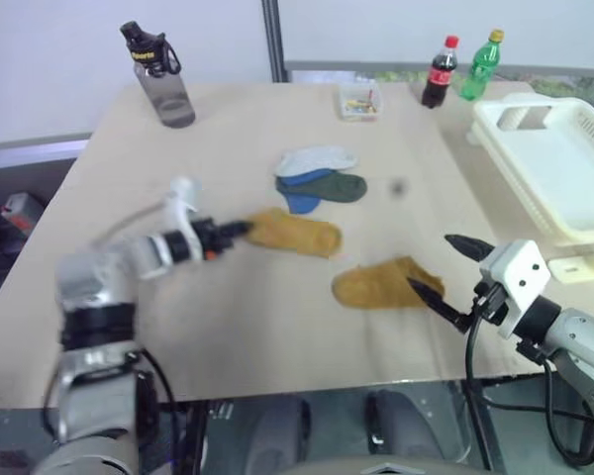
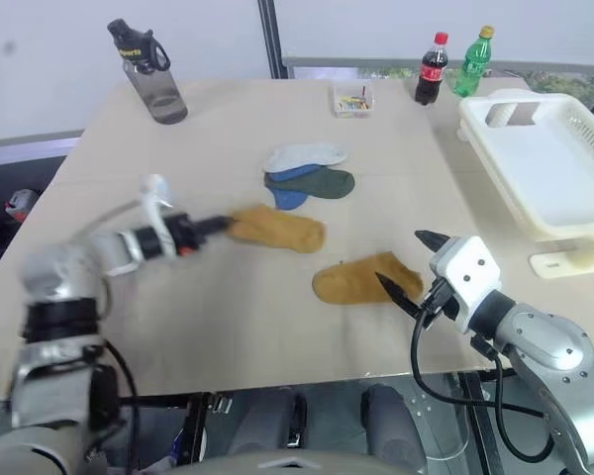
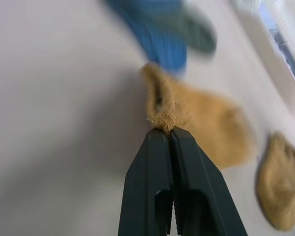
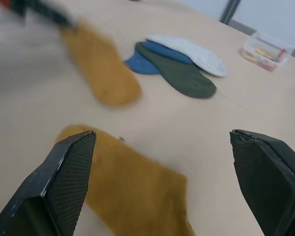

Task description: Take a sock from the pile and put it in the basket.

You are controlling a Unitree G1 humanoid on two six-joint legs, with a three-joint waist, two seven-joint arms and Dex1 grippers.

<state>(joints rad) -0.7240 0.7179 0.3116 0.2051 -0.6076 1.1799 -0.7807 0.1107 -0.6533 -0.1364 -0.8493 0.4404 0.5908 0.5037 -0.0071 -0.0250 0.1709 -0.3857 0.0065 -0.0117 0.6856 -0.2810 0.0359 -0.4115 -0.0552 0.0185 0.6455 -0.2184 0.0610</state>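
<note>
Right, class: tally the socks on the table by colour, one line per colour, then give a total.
Mustard-yellow socks: 2, one pinched at its cuff by the left end effector, one lying on the table
White-grey sock: 1
Blue sock: 1
Dark green sock: 1
Total: 5

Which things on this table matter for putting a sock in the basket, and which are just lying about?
Job: left gripper, shut on a mustard sock; second mustard sock; white, blue and green socks; basket; open right gripper.

Lying about: water bottle, cola bottle, green bottle, small clear box.
</note>
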